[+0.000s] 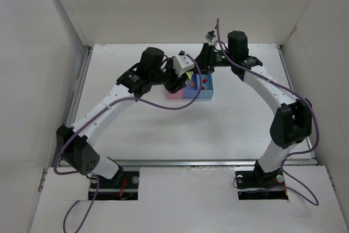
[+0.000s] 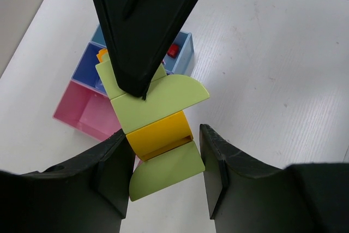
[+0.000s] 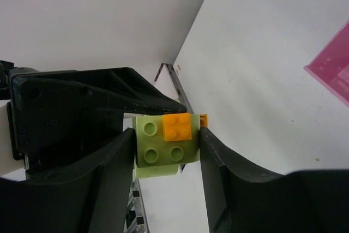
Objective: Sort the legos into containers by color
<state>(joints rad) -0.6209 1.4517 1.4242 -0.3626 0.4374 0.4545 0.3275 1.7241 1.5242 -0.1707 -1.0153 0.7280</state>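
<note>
Pink bin (image 2: 87,114) bare, red brick (image 2: 173,51) in light-blue bin (image 2: 184,53)

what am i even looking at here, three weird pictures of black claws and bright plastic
Two robot arms are bolted to a white table. One picture looks down from above; the other two come from cameras on each wrist.

On the table stand the containers, joined pink, blue and light blue bins, with small red pieces in the light blue one.

Above them, both claws grip one clump of stuck-together legos, lime green and orange: the left claw from one side, the right claw from the other, perhaps to pull them apart.
</note>
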